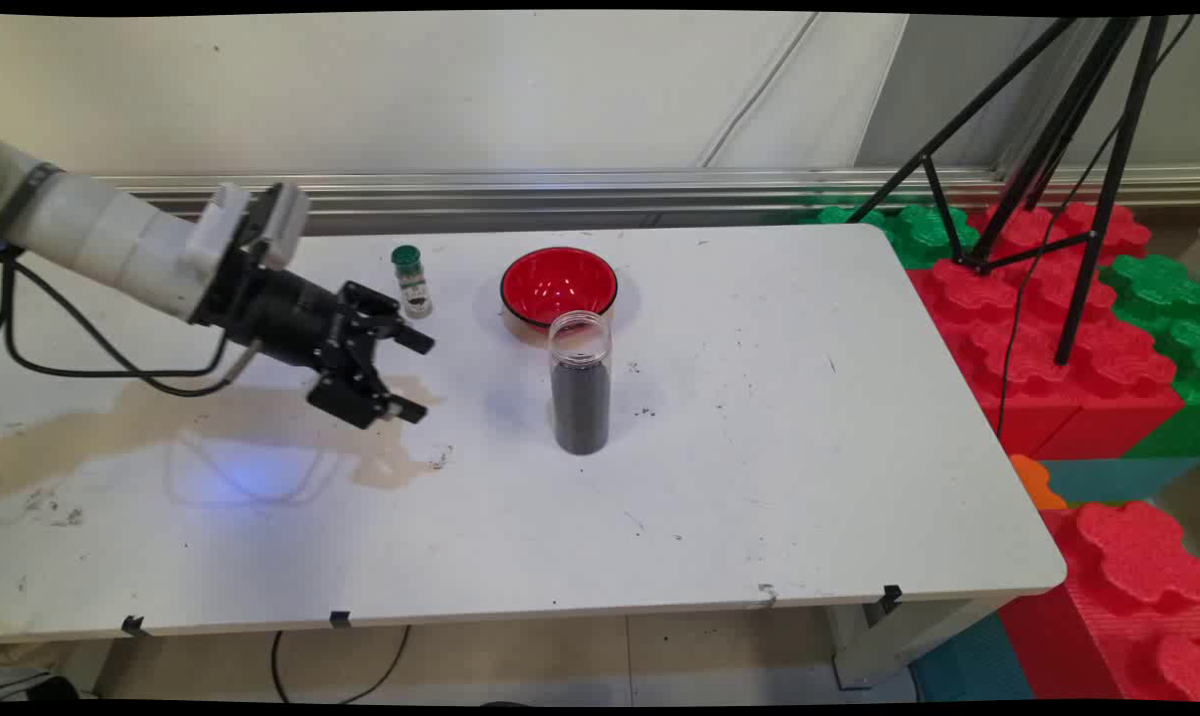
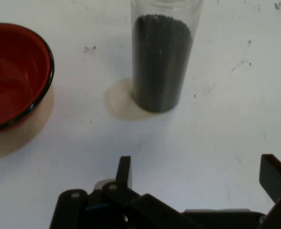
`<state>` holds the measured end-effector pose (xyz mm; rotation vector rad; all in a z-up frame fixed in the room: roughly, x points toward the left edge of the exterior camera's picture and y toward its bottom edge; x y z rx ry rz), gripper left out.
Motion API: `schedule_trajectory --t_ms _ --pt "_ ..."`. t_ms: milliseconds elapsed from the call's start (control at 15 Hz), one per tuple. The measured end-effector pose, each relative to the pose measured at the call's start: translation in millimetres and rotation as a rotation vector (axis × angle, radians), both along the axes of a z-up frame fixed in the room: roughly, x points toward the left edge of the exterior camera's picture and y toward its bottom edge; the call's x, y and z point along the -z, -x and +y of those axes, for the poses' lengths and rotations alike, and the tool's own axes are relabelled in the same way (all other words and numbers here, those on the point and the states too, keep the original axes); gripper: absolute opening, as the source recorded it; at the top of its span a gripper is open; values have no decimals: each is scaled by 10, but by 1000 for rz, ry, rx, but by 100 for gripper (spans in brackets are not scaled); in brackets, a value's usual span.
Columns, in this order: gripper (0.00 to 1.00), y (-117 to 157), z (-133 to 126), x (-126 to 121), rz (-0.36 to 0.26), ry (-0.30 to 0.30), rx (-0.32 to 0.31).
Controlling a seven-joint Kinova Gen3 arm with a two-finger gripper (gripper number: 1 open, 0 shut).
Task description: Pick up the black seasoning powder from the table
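Main view: gripper (image 1: 416,375) low over table (image 1: 759,477), fingers spread wide, nothing between them. Clear jar (image 1: 580,383) of dark grains stands upright ahead of fingertips, apart. Red bowl (image 1: 559,286) just beyond jar. Small green-capped bottle (image 1: 412,281) near gripper's far side.

Hand view: gripper (image 2: 198,174) agape, empty; jar (image 2: 161,57) straight ahead, bowl (image 2: 14,76) to its left.
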<state>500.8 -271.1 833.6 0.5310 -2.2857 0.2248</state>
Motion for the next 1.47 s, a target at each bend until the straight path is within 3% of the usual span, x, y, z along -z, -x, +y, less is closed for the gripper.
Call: schedule_trajectory --t_ms 867,1467 --pt "100 828 -411 249 46 21 -38" --pt "100 1033 -551 550 81 52 -78"
